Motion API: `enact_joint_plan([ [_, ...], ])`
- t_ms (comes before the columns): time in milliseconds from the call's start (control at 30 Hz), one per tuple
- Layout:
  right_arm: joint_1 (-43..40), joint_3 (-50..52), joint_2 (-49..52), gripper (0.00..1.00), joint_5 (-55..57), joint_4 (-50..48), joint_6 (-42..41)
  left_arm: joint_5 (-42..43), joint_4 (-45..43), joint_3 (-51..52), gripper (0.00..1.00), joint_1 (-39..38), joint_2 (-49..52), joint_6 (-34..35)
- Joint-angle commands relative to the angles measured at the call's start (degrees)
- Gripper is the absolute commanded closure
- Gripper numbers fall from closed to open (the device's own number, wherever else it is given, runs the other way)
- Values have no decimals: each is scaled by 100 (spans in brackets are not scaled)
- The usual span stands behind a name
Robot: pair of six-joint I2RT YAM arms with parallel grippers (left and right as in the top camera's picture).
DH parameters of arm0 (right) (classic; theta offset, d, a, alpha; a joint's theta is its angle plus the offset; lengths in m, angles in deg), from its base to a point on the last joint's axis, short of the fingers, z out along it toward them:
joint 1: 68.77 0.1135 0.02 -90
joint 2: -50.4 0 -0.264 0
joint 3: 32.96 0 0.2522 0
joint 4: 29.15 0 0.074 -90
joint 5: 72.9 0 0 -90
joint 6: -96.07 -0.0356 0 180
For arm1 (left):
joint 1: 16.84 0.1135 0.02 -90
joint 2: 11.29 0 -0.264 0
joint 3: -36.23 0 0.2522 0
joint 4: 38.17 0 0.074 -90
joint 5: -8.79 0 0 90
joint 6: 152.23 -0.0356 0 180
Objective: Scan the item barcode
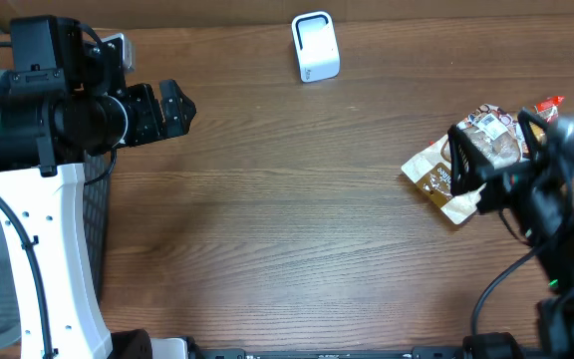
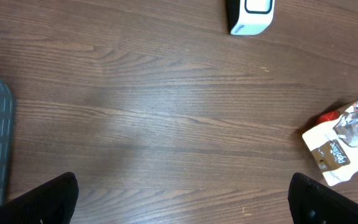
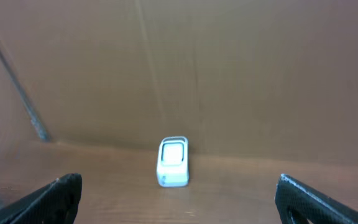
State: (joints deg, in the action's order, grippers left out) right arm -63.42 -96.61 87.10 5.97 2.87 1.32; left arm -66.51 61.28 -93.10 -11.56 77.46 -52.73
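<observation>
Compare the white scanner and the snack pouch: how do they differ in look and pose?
The scanner is plain white and boxy, standing upright at the far edge; the snack pouch is printed brown and white, crumpled, lying flat at the right side. Both rest on the wooden table.

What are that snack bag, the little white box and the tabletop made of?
Snack bag: likely thin plastic film, printed all over; it lies crumpled and creased. White box: probably hard plastic, smooth, with rounded corners. Tabletop: wood or wood-look laminate, matte brown with visible grain; I cannot tell which.
</observation>
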Motion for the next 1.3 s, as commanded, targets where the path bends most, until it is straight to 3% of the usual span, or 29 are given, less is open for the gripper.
enact_joint_plan([
  [0, 28, 1226, -787, 0, 280, -807, -63, -11, -20, -90, 0, -4, -63, 81],
  [233, 35, 3252, -2203, 0, 514, -2100, -129, -11, -20, -90, 0, -4, -63, 81],
  [700, 140, 4931, -3598, 0, 953, -2098, -190, -11, -20, -90, 0, -4, -63, 81],
  [900, 155, 4944, -3659, 0, 898, -1346, -424, -11, -20, -90, 0, -4, -63, 81],
  [1267, 157, 4944, -3654, 0, 916, -1360, -424, -11, -20, -90, 0, -4, -63, 81],
])
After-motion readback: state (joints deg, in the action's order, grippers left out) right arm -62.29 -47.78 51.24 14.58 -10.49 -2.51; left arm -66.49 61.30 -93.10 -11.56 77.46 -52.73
